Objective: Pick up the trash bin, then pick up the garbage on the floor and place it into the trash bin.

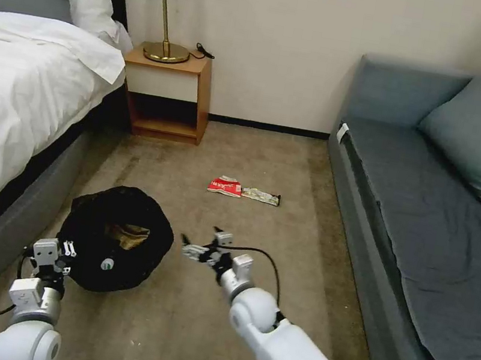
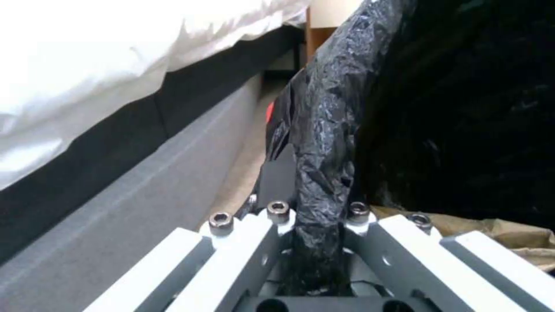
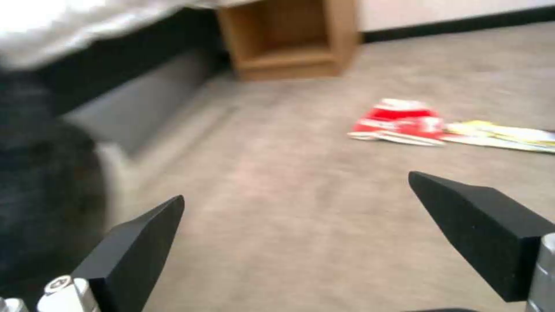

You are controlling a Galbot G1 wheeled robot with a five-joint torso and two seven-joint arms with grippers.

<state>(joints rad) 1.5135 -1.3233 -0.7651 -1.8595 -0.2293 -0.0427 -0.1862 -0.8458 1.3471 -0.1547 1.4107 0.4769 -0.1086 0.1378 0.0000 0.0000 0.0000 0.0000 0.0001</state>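
Pinched tight on the rim of the trash bin (image 1: 115,238) is my left pincer (image 1: 67,250); up close, my left pincer (image 2: 317,216) has the crinkly black bag squeezed between its two sides. Inside the bin, just past that pincer, I can see crumpled brown paper (image 1: 129,236). The bed (image 1: 18,84) is right beside this pincer, on its outer side.

My right pincer (image 1: 201,241) hangs wide open over the carpet, holding nothing, with the bin near it on one side. Ahead of it, well apart, lies a red-and-white snack packet (image 1: 225,186), and the slim bar wrapper (image 1: 261,196) is just beside the packet. Beyond my open fingers (image 3: 138,242) I see the packet (image 3: 400,123) and wrapper (image 3: 503,136) flat on the floor.
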